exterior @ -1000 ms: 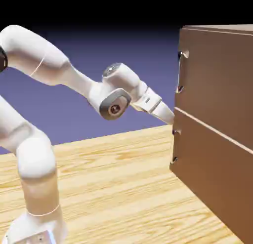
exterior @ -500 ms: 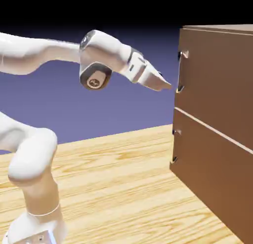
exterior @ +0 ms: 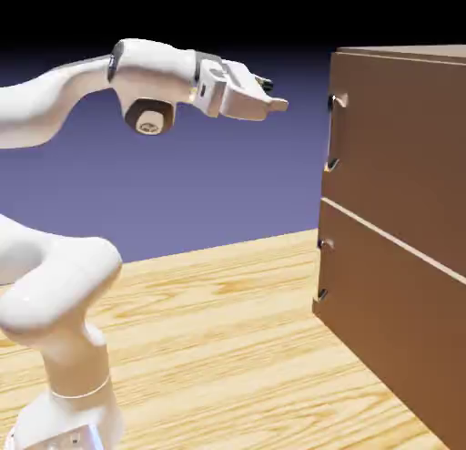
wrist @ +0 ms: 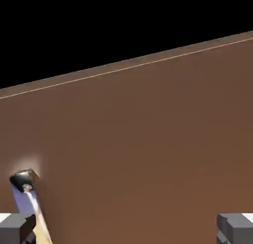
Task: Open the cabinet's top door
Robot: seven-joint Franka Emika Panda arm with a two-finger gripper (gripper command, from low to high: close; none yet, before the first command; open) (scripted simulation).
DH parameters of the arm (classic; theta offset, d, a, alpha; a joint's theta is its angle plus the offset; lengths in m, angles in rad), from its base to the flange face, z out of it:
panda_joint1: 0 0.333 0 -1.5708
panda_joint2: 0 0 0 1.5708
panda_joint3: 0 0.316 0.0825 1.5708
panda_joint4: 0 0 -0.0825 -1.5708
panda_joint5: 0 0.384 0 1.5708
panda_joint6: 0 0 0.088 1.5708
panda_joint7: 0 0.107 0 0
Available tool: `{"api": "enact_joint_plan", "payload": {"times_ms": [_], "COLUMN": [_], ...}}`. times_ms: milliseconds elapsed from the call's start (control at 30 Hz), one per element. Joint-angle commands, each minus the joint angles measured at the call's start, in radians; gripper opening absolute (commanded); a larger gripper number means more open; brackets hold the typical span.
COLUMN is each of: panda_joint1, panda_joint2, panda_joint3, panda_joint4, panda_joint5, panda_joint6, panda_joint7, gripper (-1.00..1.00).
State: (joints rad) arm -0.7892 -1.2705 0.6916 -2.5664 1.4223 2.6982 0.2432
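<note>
In the exterior view, the claw (exterior: 277, 95) hangs in the air, apart from the cabinet (exterior: 400, 239), which stands on the counter (exterior: 209, 348) at the exterior view's right. The top door (exterior: 400, 148) is closed, above the lower door (exterior: 391, 302); its upright bar handle (exterior: 334, 134) is near the edge closest to the arm (exterior: 55, 102). The door looks rigid and broad, likely weighty but swinging freely once started; the smooth metal bar may be slippery. The best hold is probably around the middle of the bar, one finger each side, clear of its two mounts. No brand, label or writing is readable on the cabinet

In the hand view, the claw's fingers are spread wide at the bottom corners, with nothing gripped. The handle shows at lower left, beside one fingertip, so the claw probably needs to shift that way before closing. No lettering shows here either
</note>
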Motion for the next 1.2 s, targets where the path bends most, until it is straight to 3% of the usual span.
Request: {"api": "enact_joint_plan", "payload": {"times_ms": [0, 767, 900, 933, 1167], "panda_joint1": [-0.025, -0.563, -0.706, -0.706, -0.57], "panda_joint2": [-0.021, -0.492, -0.472, -0.472, -0.49], "panda_joint3": [0.021, 0.486, 0.499, 0.499, 0.455], "panda_joint4": [0.007, 0.171, 0.316, 0.316, 0.098], "panda_joint5": [0.044, 1.0, 1.05, 1.05, 1.115], "panda_joint6": [-0.01, -0.238, -0.229, -0.229, -0.413], "panda_joint7": [-0.015, -0.35, -0.35, -0.35, -0.472], "gripper": [0.0, 0.0, 0.0, -1.0, -1.0]}}
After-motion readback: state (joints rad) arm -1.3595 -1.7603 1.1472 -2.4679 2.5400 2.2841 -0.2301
